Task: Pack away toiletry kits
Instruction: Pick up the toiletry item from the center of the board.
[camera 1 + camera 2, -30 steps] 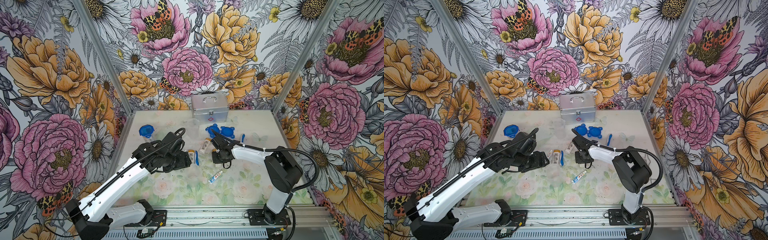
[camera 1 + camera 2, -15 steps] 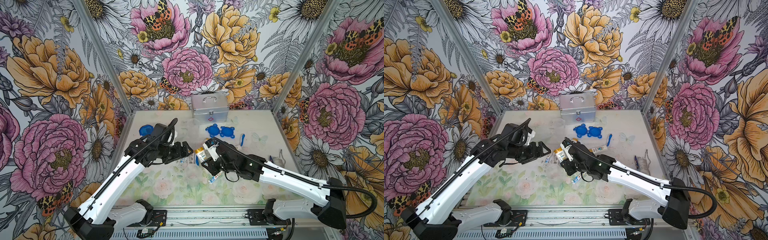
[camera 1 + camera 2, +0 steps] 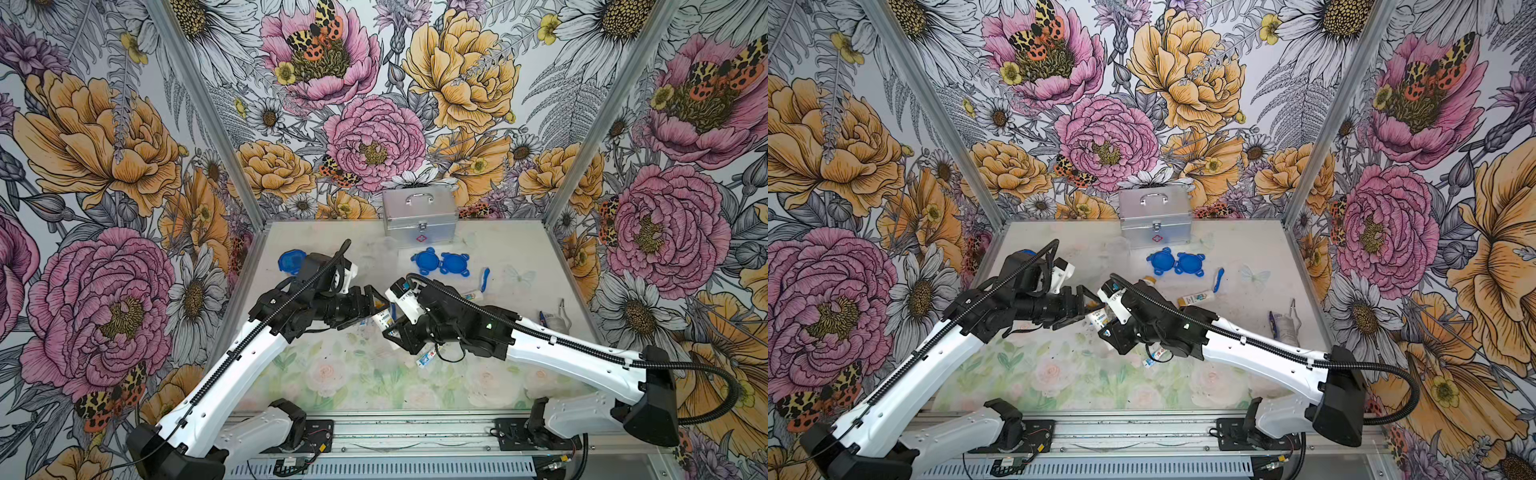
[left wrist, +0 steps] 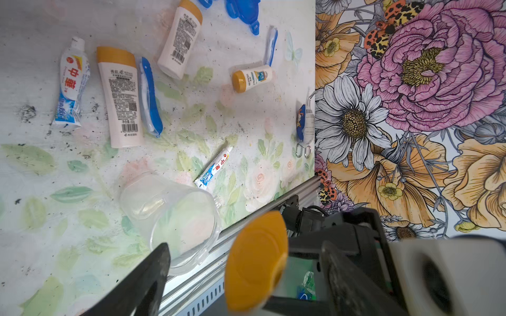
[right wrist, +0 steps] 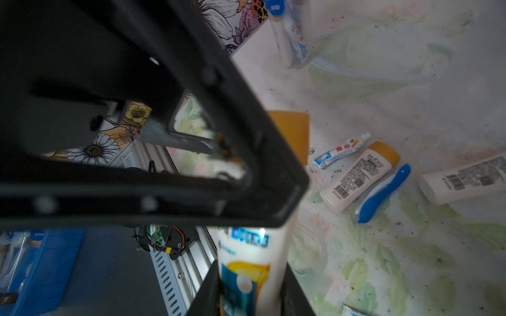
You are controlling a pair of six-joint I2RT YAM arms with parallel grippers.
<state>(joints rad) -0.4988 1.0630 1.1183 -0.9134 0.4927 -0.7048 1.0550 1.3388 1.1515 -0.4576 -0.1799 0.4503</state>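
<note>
My right gripper (image 5: 250, 295) is shut on a white bottle (image 5: 252, 262) with a yellow-orange cap (image 4: 254, 262) and holds it off the table, mid-scene in both top views (image 3: 384, 322) (image 3: 1098, 320). My left gripper (image 4: 246, 281) is open, and the cap sits between its fingers (image 4: 147, 279) without touching them. On the table lie other white bottles (image 4: 120, 95), white-blue tubes (image 4: 71, 82), blue-white toothbrushes (image 4: 149, 95) and a clear cup (image 4: 169, 213) that stands upright.
A silver case (image 3: 419, 216) stands at the back wall. Two blue lids (image 3: 440, 262) lie in front of it and a third (image 3: 291, 262) lies at the left. A small clear container (image 3: 552, 320) lies by the right wall. The metal rail (image 3: 415, 432) runs along the front.
The right gripper has brought the bottle up and leftward. The left gripper has moved right, and its open fingers now stand around the bottle's cap.
</note>
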